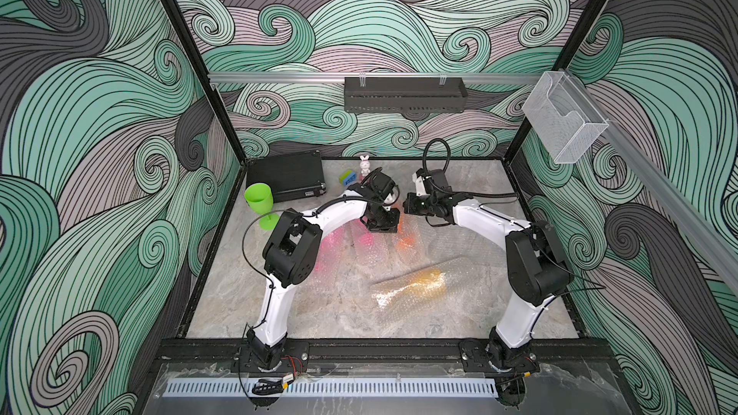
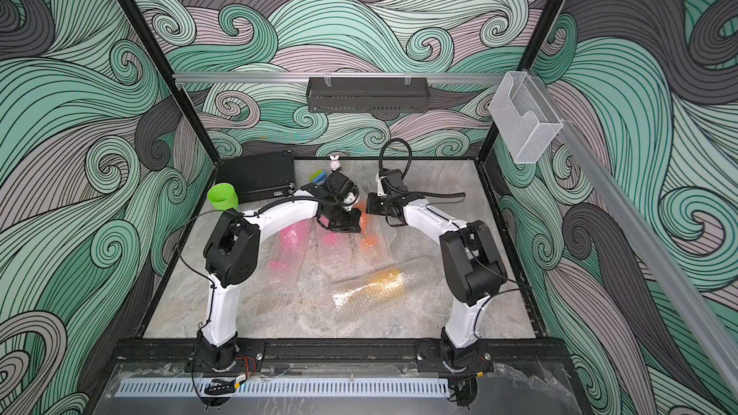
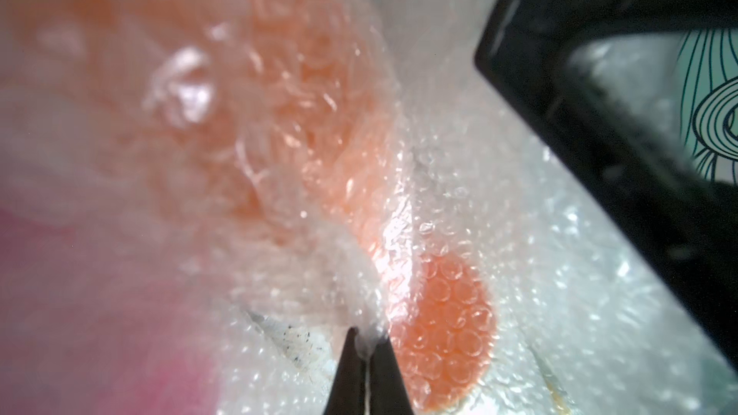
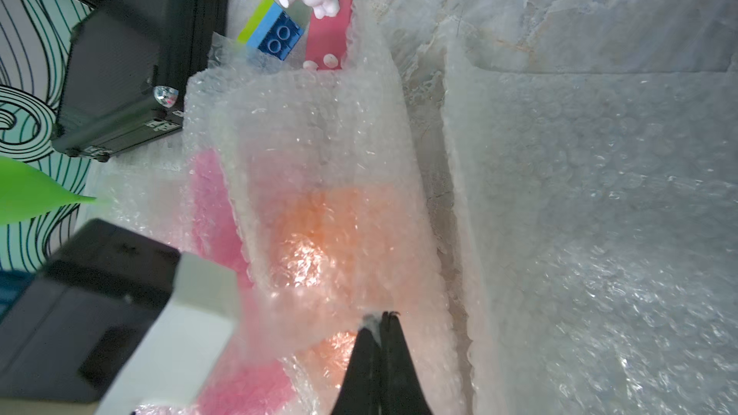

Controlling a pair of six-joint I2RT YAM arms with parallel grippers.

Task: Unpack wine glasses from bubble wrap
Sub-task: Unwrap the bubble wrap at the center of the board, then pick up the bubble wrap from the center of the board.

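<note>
**Figure.** Unwrapping task, early stage: one goblet of five is free.

The lime green goblet (image 1: 258,201) stands upright and bare at the far left of the table (image 1: 319,313), just beside a black case (image 1: 285,175). A flattened sheet (image 4: 599,193) of wrap with nothing in it lies beside the work area. It is plausibly the green goblet's former cover.

Four goblets lie on their sides inside dimpled tubes:
- The two pink goblets (image 2: 289,237) lie side by side under the left arm.
- The orange goblet (image 4: 319,225) lies between the pink pair and the flattened sheet.
- The yellow goblet (image 1: 427,278) lies apart from the rest, nearer the front edge.

Work is on the orange goblet. The left end effector (image 3: 365,347) is clenched on a fold of the bubble wrap (image 4: 303,121), close to a round orange patch that is likely the goblet's foot. The right end effector (image 4: 379,323) is clenched on a thin edge of the same tube.

Judged stage: both grips are set and the tube is not yet opened. Remaining steps are to open this tube, free the orange goblet, then unwrap the pink pair and the yellow one.
</note>
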